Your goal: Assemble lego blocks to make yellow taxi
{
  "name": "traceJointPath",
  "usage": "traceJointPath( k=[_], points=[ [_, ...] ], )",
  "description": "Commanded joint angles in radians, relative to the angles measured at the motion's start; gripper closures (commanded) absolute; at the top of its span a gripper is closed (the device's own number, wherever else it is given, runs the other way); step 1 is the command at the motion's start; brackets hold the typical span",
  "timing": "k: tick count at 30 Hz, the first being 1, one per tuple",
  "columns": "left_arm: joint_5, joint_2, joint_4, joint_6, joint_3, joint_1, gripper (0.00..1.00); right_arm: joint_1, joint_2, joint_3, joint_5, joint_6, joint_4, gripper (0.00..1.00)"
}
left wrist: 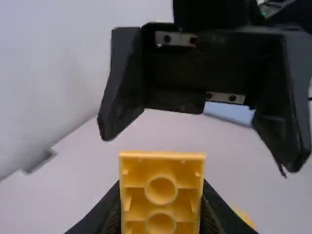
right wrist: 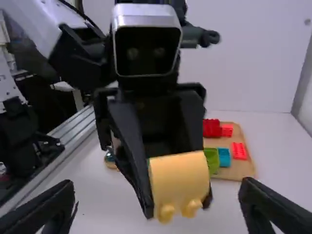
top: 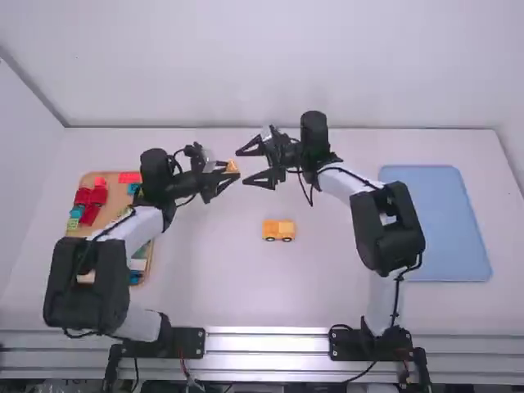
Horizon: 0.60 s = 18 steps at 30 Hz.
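One yellow block (right wrist: 178, 175), pinched by left gripper (left wrist: 161, 217), left of middle. Right gripper (top: 242, 167) spread wide just right of it. Handoff, I'd guess. Crooked grab could twist block, early release drops it. Car base (top: 278, 228) sits nearer, mid; might skid if pressed off-centre.
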Motion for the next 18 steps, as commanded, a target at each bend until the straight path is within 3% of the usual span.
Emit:
traceJointPath(
  k=[1, 6, 14, 16, 18],
  points=[
    [0.171, 0.052, 0.042, -0.049, 0.026, -0.002, 0.92, 0.004, 0.016, 0.027, -0.079, 0.009, 0.008, 0.23],
    [0.217, 0.113, 0.157, -0.092, 0.039, -0.008, 0.97, 0.005, 0.016, 0.027, -0.079, 0.009, 0.002, 0.45],
    [0.217, 0.118, 0.282, -0.175, 0.037, -0.020, 0.94, 0.004, 0.016, 0.027, -0.079, 0.005, -0.004, 0.38],
    [0.218, 0.118, 0.310, -0.184, 0.037, -0.020, 0.94, 0.006, 0.016, 0.027, -0.077, 0.002, -0.002, 0.40],
    [0.212, 0.118, 0.318, -0.182, 0.037, -0.020, 0.94, 0.012, 0.016, 0.027, -0.079, 0.002, 0.003, 0.48]
  ],
)
